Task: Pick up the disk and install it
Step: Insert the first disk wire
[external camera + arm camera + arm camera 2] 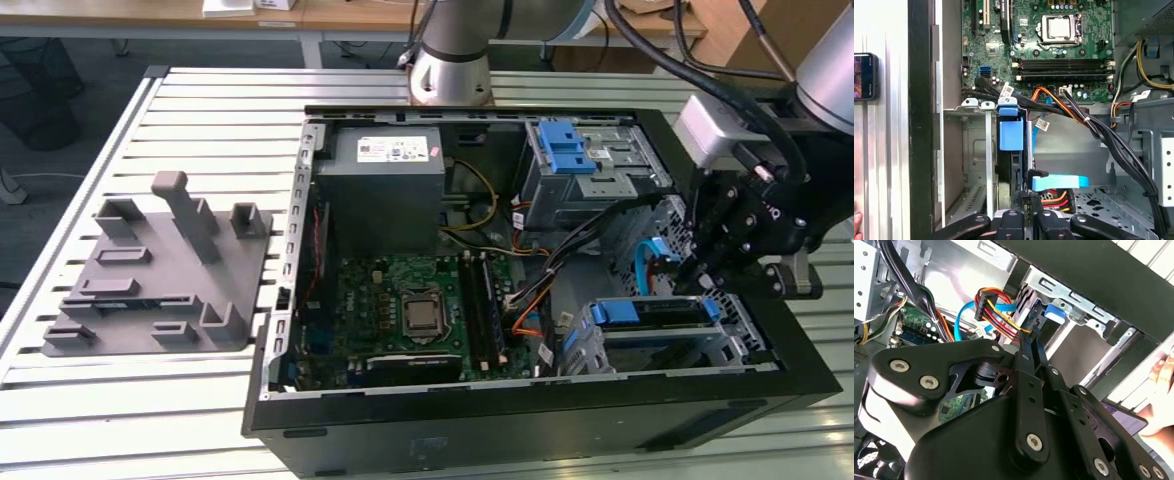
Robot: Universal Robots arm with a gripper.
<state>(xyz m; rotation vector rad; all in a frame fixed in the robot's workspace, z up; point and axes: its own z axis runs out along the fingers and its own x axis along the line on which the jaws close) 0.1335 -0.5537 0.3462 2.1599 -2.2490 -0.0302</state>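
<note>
Gripper [1024,212] linkage nearest, fingers drawn together edge-on around cables beside the drive cage [976,165], blue plastic showing between its walls; motherboard [1054,45] beyond; cables [1094,125] cross, partly cut off

My gripper [742,262]: matt black metal links
Cage [971,160] beside my fingers: bare dull sheet metal
Disk [1011,135] carrier: smooth blue plastic
</note>
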